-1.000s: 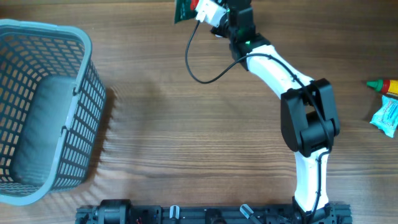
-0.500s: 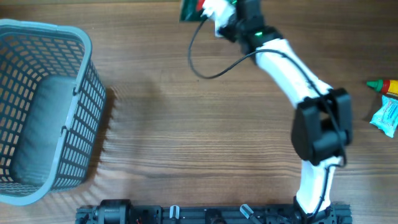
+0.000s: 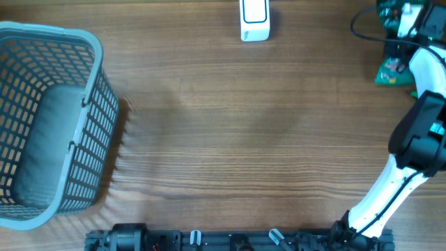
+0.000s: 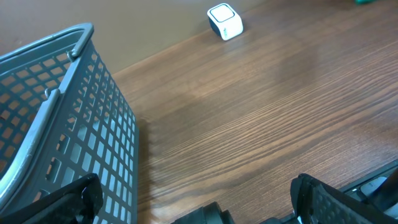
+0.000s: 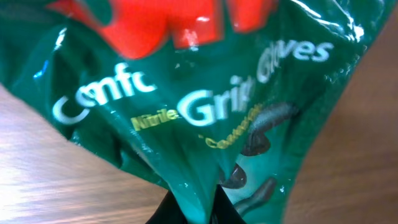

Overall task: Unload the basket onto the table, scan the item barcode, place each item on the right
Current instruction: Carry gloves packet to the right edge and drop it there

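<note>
The item is a green packet of gloves [image 5: 205,93] with red and white print, and it fills the right wrist view. My right gripper [image 5: 196,210] is shut on the packet's middle. Seen from overhead, the packet [image 3: 389,72] hangs at the far right of the table, in my right gripper [image 3: 399,38]. No barcode shows on the face I see. A white scanner [image 3: 254,21] lies at the table's far edge near the middle, and the left wrist view shows the scanner [image 4: 224,20] too. My left gripper [image 4: 202,198] is open wide with nothing in it, next to the basket.
A grey plastic basket [image 3: 94,77] stands at the table's left side, and the basket's wall [image 4: 74,124] is close to my left fingers. A black cable [image 3: 362,31] loops beside the right wrist. The right arm [image 3: 418,139] runs along the right edge.
My right arm has swung from the scanner at the far middle over to the far right, carrying the green packet. The scanner now lies uncovered. The left gripper has stayed open.
</note>
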Action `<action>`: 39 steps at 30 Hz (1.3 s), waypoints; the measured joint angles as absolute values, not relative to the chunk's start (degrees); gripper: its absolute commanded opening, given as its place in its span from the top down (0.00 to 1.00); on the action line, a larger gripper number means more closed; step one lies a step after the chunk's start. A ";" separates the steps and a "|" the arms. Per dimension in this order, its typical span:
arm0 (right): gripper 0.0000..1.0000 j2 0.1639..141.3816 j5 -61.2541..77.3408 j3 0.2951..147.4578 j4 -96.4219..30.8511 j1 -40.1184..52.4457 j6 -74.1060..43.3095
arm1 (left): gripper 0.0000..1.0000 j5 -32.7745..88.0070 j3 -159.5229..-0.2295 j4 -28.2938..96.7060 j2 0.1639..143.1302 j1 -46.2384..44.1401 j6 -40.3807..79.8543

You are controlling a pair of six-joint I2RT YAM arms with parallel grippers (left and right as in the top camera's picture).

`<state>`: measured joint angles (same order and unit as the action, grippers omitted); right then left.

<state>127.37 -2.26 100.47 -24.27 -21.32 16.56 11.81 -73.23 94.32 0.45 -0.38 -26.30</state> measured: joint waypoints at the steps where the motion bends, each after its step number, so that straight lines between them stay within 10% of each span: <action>1: 0.95 128.38 -2.92 100.29 -24.45 -21.78 16.05 | 0.00 11.81 -73.23 94.32 0.45 -0.38 -26.30; 6: 0.87 129.45 -9.10 100.12 -25.61 -24.58 8.40 | 0.00 11.81 -73.23 94.32 0.45 -0.38 -26.30; 10: 0.46 129.45 -12.53 100.20 -28.64 -28.80 -0.49 | 0.00 11.79 -73.23 94.30 0.45 -0.38 -26.30; 11: 0.11 129.45 -13.50 100.22 -29.61 -29.63 -2.44 | 0.00 11.81 -73.23 94.32 0.45 -0.38 -26.30; 12: 0.00 129.45 -14.44 100.29 -30.85 -30.44 -5.08 | 0.00 11.79 -73.23 94.32 0.45 -0.38 -26.30; 22: 0.00 123.35 3.09 105.97 -36.97 -31.68 -15.81 | 0.00 11.79 -73.23 94.32 0.45 -0.38 -26.30; 29: 0.00 92.64 29.74 109.80 -41.34 -24.60 -10.37 | 0.00 11.79 -73.23 94.32 0.45 -0.38 -26.30; 39: 0.00 62.46 32.62 110.37 -52.38 -18.28 -8.93 | 0.00 11.81 -73.19 94.30 0.47 -0.38 -26.30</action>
<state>62.46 32.62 110.37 -52.38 -18.28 -8.93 11.81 -73.19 94.30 0.47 -0.38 -26.30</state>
